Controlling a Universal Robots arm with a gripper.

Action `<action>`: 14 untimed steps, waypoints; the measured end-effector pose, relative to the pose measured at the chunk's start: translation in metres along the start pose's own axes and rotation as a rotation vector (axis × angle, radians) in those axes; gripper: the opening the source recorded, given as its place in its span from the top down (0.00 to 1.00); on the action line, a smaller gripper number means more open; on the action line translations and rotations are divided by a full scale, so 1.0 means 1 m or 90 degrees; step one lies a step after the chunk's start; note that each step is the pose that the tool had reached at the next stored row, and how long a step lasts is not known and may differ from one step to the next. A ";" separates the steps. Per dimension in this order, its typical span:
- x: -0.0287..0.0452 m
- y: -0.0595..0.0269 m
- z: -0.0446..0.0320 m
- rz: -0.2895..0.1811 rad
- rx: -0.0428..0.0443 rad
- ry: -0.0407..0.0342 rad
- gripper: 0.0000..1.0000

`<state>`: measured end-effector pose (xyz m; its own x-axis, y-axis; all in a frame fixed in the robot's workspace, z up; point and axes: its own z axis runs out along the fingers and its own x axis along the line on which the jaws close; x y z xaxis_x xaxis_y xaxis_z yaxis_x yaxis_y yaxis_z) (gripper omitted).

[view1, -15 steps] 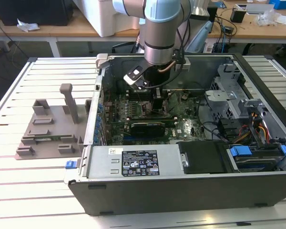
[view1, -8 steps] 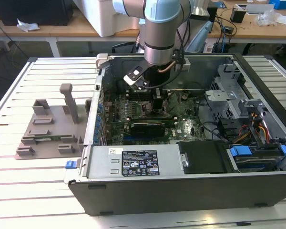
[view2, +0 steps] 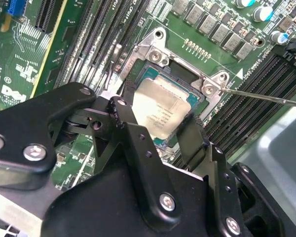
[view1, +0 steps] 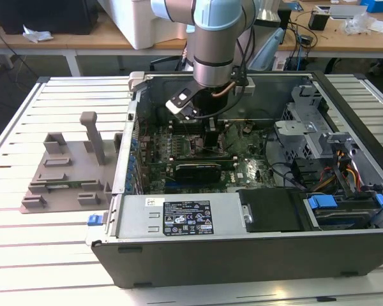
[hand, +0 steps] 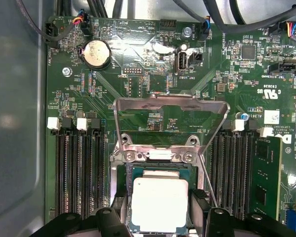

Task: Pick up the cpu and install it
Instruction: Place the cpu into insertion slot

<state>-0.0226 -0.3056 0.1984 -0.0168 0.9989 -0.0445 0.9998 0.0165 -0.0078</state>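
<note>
The cpu [hand: 160, 203] [view2: 163, 106], a flat square chip with a silvery top, lies level in the open socket on the green motherboard [hand: 153, 74]. My gripper [hand: 159, 200] [view2: 156, 117] is lowered over it. Its two black fingers [hand: 119, 207] stand at opposite edges of the chip, not yet shut on it. The socket's metal load plate [hand: 170, 101] stands flipped up behind the cpu, and the thin lever [view2: 266, 96] sticks out to one side. In the exterior view the gripper [view1: 212, 131] reaches down inside the open computer case [view1: 242, 255].
Memory slots [hand: 79, 173] flank the socket, with one module [hand: 266, 173] fitted. A grey fixture block [view1: 67, 169] sits on the slatted table at the exterior view's left. A power supply [view1: 179, 217] and drive cage [view1: 319, 127] crowd the case.
</note>
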 end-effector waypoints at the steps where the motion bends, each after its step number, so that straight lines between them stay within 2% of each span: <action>1: 0.0004 0.0006 -0.0001 -0.001 0.0000 -0.0002 0.38; 6: 0.0029 0.0039 -0.0007 -0.005 0.0000 -0.0003 0.38; 12: 0.0025 0.0039 -0.0105 -0.005 0.0000 -0.0003 0.38; 13: 0.0024 0.0039 -0.0120 -0.005 -0.0001 -0.0003 0.40; 14: 0.0024 0.0039 -0.0129 -0.005 0.0000 -0.0003 0.46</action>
<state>-0.0186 -0.3025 0.2111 -0.0253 0.9987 -0.0449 0.9997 0.0250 -0.0081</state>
